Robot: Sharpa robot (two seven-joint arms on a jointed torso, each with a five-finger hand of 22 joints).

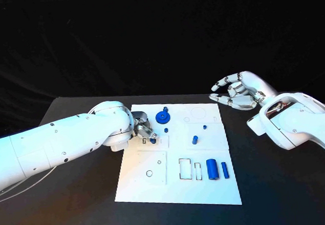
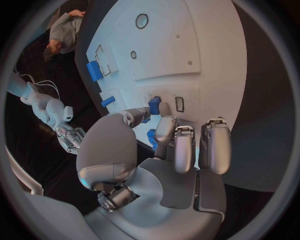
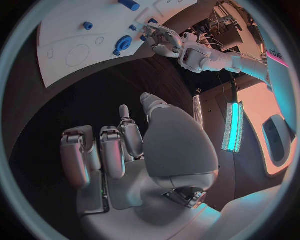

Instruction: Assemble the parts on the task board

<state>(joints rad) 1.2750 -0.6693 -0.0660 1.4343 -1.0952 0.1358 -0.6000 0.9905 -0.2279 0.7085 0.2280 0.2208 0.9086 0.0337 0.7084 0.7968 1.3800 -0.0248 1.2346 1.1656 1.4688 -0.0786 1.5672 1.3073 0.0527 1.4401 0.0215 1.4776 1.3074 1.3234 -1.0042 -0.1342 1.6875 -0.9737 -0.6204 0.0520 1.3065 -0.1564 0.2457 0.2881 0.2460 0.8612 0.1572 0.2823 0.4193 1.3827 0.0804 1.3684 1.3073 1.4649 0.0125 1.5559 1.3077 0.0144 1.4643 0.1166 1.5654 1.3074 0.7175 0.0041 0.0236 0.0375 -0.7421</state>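
My left hand (image 1: 143, 130) pinches a small blue part (image 2: 154, 105) over the task board (image 1: 179, 193), left of centre frame, beside a small slot (image 2: 179, 104). My right hand (image 1: 237, 91) hovers empty, fingers apart, upper right.

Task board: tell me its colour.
White; the task board shows best in the head view, with small blue parts on it.
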